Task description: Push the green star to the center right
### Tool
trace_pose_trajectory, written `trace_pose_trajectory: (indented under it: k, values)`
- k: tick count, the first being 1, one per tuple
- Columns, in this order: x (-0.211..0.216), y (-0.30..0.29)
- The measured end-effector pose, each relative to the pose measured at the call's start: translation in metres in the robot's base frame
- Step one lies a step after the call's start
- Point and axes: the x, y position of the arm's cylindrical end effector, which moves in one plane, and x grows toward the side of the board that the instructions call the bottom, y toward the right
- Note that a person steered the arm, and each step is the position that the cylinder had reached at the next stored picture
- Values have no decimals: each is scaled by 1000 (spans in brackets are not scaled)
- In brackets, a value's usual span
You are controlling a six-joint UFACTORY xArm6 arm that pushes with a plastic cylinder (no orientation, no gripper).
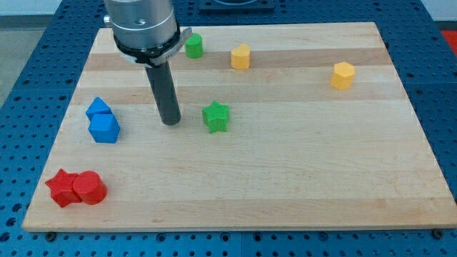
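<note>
In the camera view, the wooden board (285, 193) lay on a blue perforated table (28, 86), and the arm's dark rod (164, 89) came down from the view's top left. The rod ended in my tip (171, 123), a single plain end with no fingers to open or close, so there was nothing to report as apart or together. My tip stood just to the left of the green star (216, 116), near it but with a narrow strip of bare wood between them. The green star sat a little left of the board's middle. Farther back, a second green block (194, 46), probably a cylinder though partly blurred, stood beside the arm's grey housing (141, 25). Two yellow blocks lay toward the far side: one yellow block (241, 56) right of the green block, and another yellow block (343, 75) well to the right. At the left, two blue blocks (102, 121) touched each other. At the near left corner, a red star (61, 188) touched a red cylinder (90, 188).
</note>
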Motion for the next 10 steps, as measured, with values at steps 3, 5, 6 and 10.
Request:
trace_pose_trajectory:
  k: [3,5,6,10]
  values:
    - [4,80]
    - [4,197]
    - [5,257]
    - [3,189]
